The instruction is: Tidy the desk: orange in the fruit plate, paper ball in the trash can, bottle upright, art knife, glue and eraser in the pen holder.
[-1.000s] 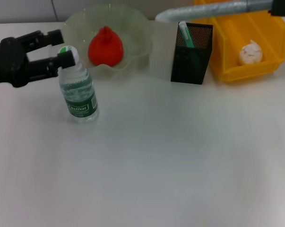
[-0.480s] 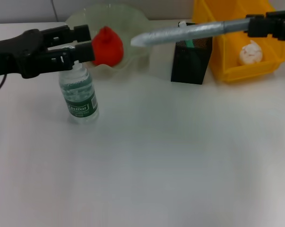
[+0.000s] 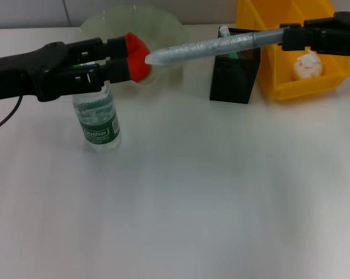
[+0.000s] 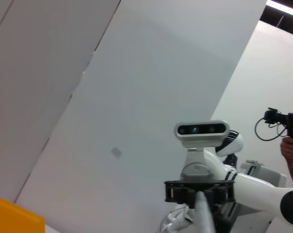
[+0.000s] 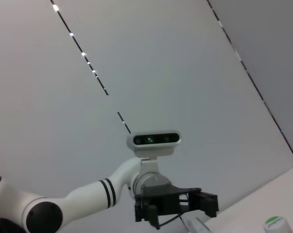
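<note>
The bottle (image 3: 99, 119) stands upright at the left. My left gripper (image 3: 127, 56) hovers open above its cap, in front of the orange (image 3: 139, 53) in the pale-green fruit plate (image 3: 163, 26); nothing shows between its fingers. My right gripper (image 3: 288, 38), high at the right, is shut on a long silver-grey stick (image 3: 209, 45), by its look the art knife. The stick passes above the black mesh pen holder (image 3: 233, 78), its tip near the orange. The paper ball (image 3: 307, 65) lies in the yellow trash can (image 3: 328, 78). The eraser is out of view.
A green-and-white stick (image 3: 226, 34) pokes out of the pen holder. The plate, holder and bin line the back of the white table (image 3: 192, 203). The left wrist view shows the right gripper (image 4: 199, 191); the right wrist view shows the left gripper (image 5: 200, 203) and the bottle cap (image 5: 275, 224).
My left gripper has swung right, from beside the bottle cap to above it and in front of the orange. My right gripper has carried the stick left and lower, to above the pen holder.
</note>
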`<action>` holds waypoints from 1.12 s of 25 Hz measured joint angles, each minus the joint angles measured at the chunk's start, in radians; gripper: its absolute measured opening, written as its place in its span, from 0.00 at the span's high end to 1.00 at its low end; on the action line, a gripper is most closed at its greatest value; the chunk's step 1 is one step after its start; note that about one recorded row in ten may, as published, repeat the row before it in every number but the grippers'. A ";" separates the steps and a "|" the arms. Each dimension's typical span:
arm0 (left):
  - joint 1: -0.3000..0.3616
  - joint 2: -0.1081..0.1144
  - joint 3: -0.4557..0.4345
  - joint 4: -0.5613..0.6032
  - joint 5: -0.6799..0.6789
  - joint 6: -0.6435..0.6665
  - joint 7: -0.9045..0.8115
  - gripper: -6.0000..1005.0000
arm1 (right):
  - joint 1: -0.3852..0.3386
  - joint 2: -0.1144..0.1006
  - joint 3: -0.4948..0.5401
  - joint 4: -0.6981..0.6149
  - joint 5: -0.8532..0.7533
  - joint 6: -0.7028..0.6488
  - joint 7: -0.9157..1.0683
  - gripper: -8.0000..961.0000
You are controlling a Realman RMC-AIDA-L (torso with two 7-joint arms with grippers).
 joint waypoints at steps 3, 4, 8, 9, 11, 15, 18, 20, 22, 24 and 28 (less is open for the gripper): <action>0.000 -0.003 0.000 -0.008 0.000 0.004 -0.002 0.26 | 0.003 0.003 -0.001 0.001 -0.004 0.005 0.000 0.77; 0.000 -0.005 0.000 -0.010 0.000 0.004 -0.001 0.26 | 0.004 0.006 -0.004 0.001 -0.004 0.005 0.000 0.77; -0.004 -0.014 0.001 -0.011 0.000 -0.001 0.008 0.26 | 0.008 0.013 -0.010 0.000 -0.006 0.005 0.000 0.76; -0.006 -0.016 0.002 -0.011 0.000 -0.002 0.010 0.26 | 0.011 0.014 -0.010 0.001 -0.009 0.005 -0.001 0.76; -0.016 -0.024 0.002 -0.011 0.014 -0.006 0.011 0.26 | 0.016 0.018 -0.010 0.002 -0.014 0.006 -0.001 0.76; -0.022 -0.034 0.002 -0.011 0.034 -0.007 0.011 0.26 | 0.023 0.022 -0.011 0.003 -0.017 0.007 -0.002 0.76; -0.025 -0.040 0.002 -0.010 0.042 -0.008 0.011 0.27 | 0.027 0.026 -0.015 0.003 -0.018 0.015 -0.010 0.76; -0.027 -0.044 0.002 -0.010 0.043 -0.008 0.012 0.27 | 0.029 0.028 -0.024 0.003 -0.018 0.026 -0.012 0.75; -0.027 -0.046 -0.001 -0.010 0.043 -0.008 0.013 0.27 | 0.031 0.028 -0.038 0.005 -0.018 0.036 -0.013 0.75; -0.027 -0.048 -0.006 -0.011 0.044 -0.008 0.013 0.27 | 0.033 0.029 -0.047 0.006 -0.018 0.042 -0.013 0.75; -0.027 -0.052 -0.009 -0.010 0.044 -0.011 0.014 0.27 | 0.038 0.031 -0.051 0.011 -0.018 0.046 -0.014 0.75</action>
